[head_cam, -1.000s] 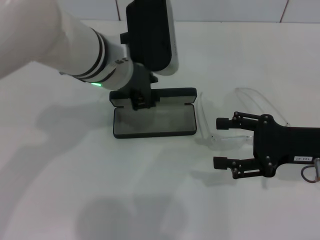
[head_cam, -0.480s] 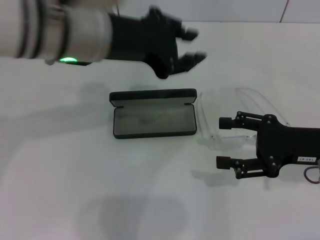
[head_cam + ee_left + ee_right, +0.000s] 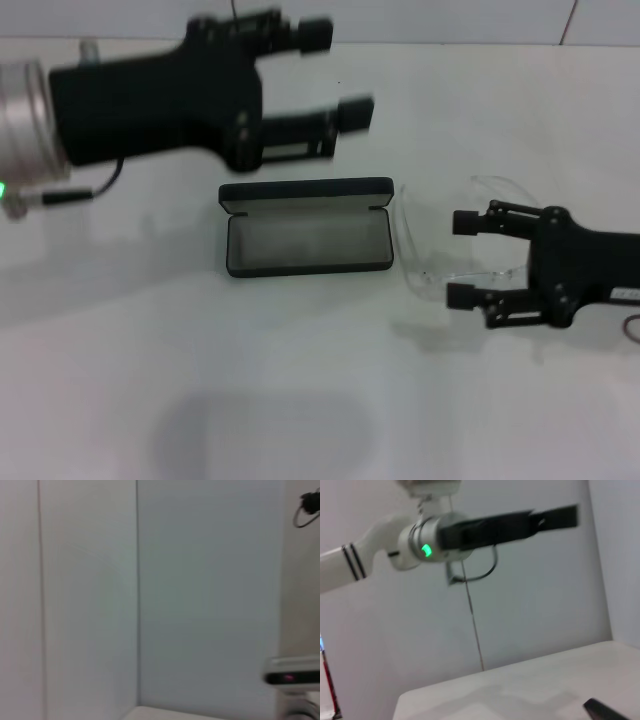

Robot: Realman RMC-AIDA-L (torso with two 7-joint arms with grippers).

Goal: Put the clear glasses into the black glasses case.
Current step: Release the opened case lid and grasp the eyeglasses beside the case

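The right gripper [image 3: 462, 258] hangs low over the white table [image 3: 300, 380] with its two fingers spread apart, one fingertip [image 3: 464, 222] toward the far side and the other toward the near side; nothing is held between them; the fingertips reach over the clear glasses [image 3: 432, 262], and whether they touch the plastic cannot be told. The glasses lie on the table just beside the right end of the black glasses case [image 3: 307, 239]; their one-piece clear front runs along their near side, partly under the gripper's black body, and the thin arms point toward the far side.

The case lies open, its grey lining facing up and its lid standing along the far edge; the tray holds nothing.

The left gripper [image 3: 335, 70] is raised above the table behind the case, well apart from it; its fingers point right and are parted, with nothing in the gap; a silver wrist ring and a small green light show at the head view's left edge.

The left wrist view shows a pale panelled wall [image 3: 150, 595], with a loop of cable in one corner and part of the other arm at the lower right; the right wrist view shows the left arm [image 3: 365, 560] stretched out before the wall, its green light lit, and a strip of the table below it.
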